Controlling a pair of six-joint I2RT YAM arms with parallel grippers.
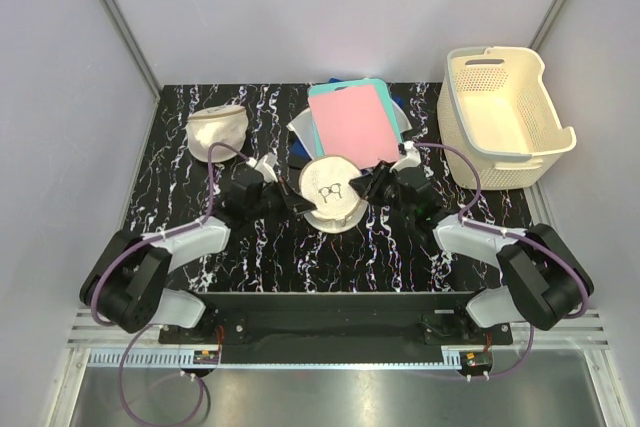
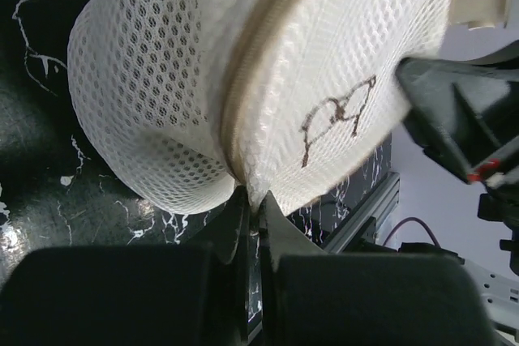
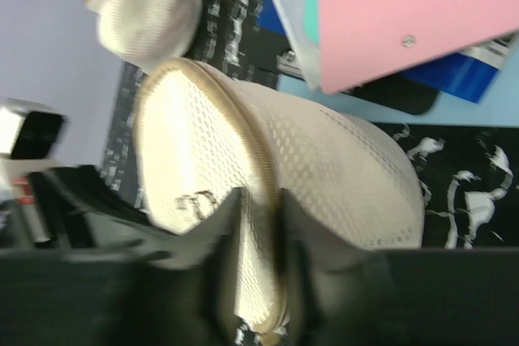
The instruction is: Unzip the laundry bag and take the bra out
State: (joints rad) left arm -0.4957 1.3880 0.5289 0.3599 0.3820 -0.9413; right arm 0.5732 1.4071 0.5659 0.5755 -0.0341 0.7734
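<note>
The laundry bag [image 1: 331,192], a round cream mesh pouch with a dark squiggle on its face, sits mid-table between both grippers. My left gripper [image 1: 296,201] is shut on a pinch of its mesh at the rim zipper [image 2: 251,200]. My right gripper [image 1: 366,187] is opening around the bag's rim from the other side; its fingers straddle the zipper band [image 3: 258,200]. The bag [image 2: 243,62] fills the left wrist view and also shows in the right wrist view [image 3: 324,168]. The zipper looks closed. The bra is hidden.
A second plain cream pouch [image 1: 217,131] lies at the back left, also in the right wrist view [image 3: 146,10]. Pink and teal boards [image 1: 352,125] lie stacked behind the bag. A cream plastic basket [image 1: 505,115] stands at the back right.
</note>
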